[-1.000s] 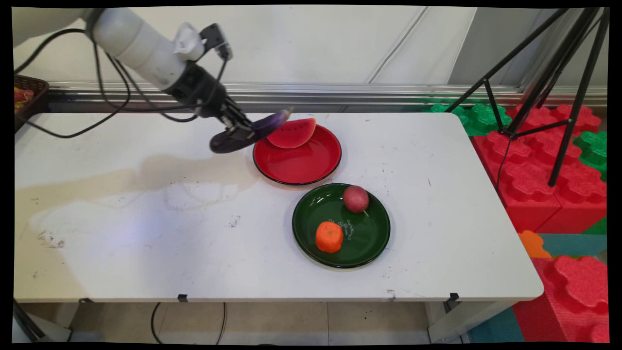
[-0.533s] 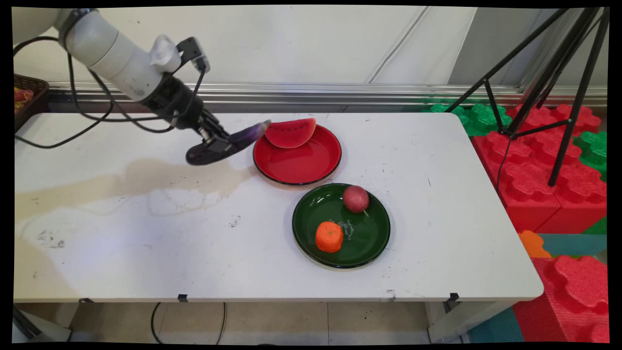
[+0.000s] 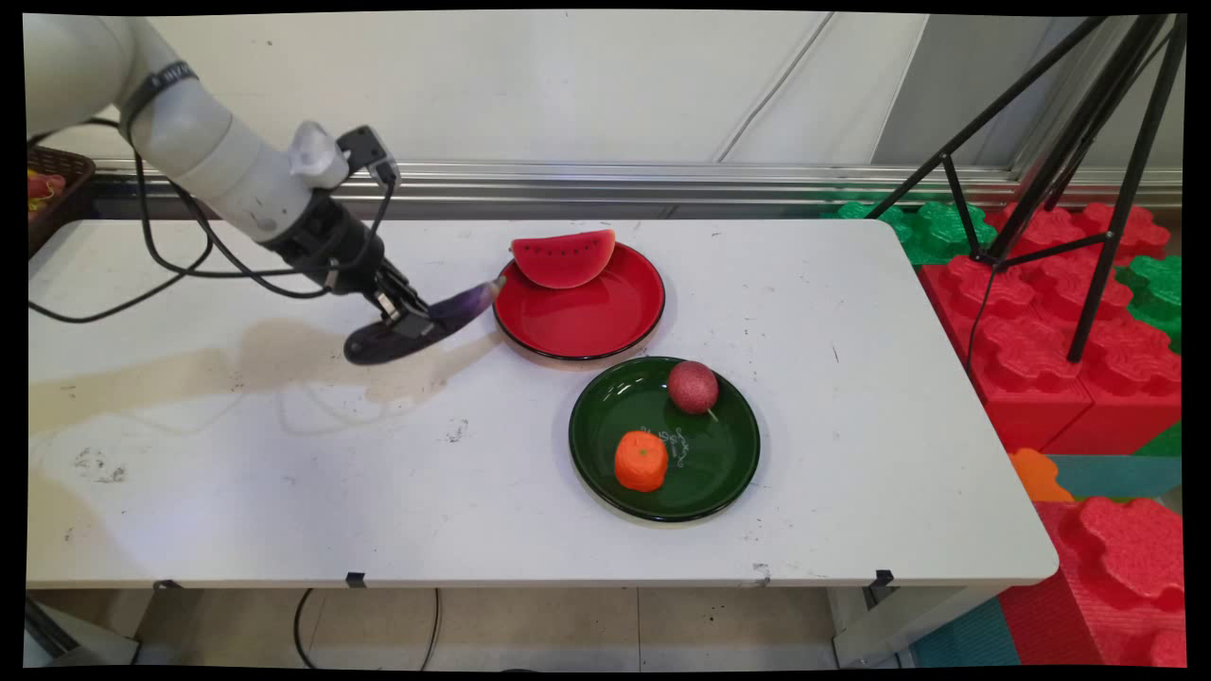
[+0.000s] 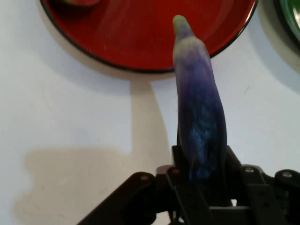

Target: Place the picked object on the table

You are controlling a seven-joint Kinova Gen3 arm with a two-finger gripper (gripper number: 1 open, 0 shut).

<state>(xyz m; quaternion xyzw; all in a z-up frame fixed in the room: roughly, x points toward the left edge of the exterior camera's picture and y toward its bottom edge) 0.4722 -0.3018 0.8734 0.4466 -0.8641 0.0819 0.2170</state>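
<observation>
White wall point(image 3: 568, 85), black tripod point(image 3: 1069, 161), foam blocks point(image 3: 1041, 350).

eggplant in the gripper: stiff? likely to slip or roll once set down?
The eggplant probably stiff: it juts from the gripper without sagging. Glossy tapered skin, gripped near the middle, so it may pivot. Rounded body could roll on the table.
</observation>
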